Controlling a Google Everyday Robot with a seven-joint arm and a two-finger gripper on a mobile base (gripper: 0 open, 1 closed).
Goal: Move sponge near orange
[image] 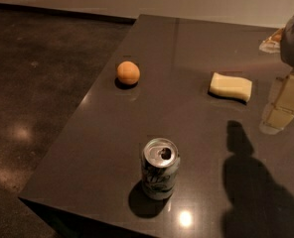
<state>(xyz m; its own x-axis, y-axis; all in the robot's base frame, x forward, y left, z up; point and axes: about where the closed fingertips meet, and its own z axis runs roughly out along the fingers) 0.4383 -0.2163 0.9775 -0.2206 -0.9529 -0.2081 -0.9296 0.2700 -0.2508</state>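
The pale yellow sponge (230, 87) lies flat on the dark table (102, 148), right of centre. The orange (128, 73) sits near the table's left edge, well to the left of the sponge and apart from it. My gripper (284, 105) hangs at the right edge of the view, just right of the sponge and a little nearer to the camera, not touching it. It holds nothing that I can see.
An opened silver soda can (160, 168) stands upright near the table's front edge. The small pale thing at the back right is a fingertip of my gripper. The table's left edge drops to a dark floor (33, 93). The arm's shadow (246, 182) falls at the front right.
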